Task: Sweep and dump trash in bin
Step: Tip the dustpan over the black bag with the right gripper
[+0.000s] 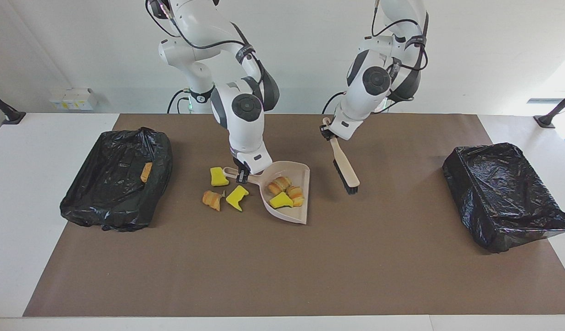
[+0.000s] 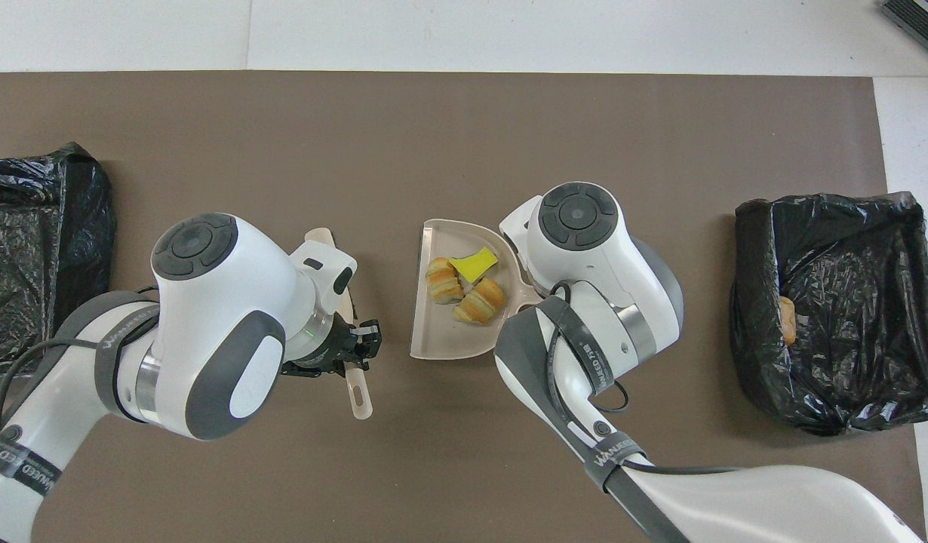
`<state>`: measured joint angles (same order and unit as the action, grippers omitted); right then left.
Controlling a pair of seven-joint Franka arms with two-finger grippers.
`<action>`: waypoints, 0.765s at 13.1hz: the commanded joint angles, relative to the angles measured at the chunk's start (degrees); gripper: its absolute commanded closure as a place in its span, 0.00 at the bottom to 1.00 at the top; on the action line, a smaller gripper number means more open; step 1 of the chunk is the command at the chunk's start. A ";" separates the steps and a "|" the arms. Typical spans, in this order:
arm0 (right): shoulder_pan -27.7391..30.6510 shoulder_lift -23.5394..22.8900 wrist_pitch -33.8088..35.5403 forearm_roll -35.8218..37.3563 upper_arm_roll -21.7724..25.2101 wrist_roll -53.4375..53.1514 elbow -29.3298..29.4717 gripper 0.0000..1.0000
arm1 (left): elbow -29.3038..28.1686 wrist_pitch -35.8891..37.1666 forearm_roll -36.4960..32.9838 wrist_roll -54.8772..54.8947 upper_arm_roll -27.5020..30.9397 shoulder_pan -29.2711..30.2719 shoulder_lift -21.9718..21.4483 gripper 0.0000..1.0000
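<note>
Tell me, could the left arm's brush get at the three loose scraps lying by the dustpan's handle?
Probably not directly: the beige dustpan, held by the right gripper, lies between the beige brush in the left gripper and the loose yellow and orange scraps.

Bright, even light; soft shadows; sharp.

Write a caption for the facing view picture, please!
Right gripper holds the dustpan with trash; left gripper holds the brush.

Dustpan (image 2: 441, 339) holding trash (image 2: 464, 283), brush (image 2: 356, 385)
</note>
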<state>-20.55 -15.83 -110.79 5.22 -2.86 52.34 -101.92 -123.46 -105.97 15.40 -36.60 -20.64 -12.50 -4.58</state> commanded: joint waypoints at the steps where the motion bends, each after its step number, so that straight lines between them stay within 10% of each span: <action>1: 3.58 3.69 2.76 -0.91 -0.57 3.54 -0.21 1.00 | -11.95 -3.36 0.06 -1.89 0.25 -5.25 -11.04 1.00; 10: 19.38 12.92 15.24 -4.78 0.13 15.92 3.83 1.00 | -20.94 -16.27 14.21 -8.05 0.08 -20.89 -11.07 1.00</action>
<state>-5.57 -5.01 -97.67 1.88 -2.53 62.84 -98.24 -141.86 -118.65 28.14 -43.95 -21.33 -30.41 -15.54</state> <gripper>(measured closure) 0.674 0.727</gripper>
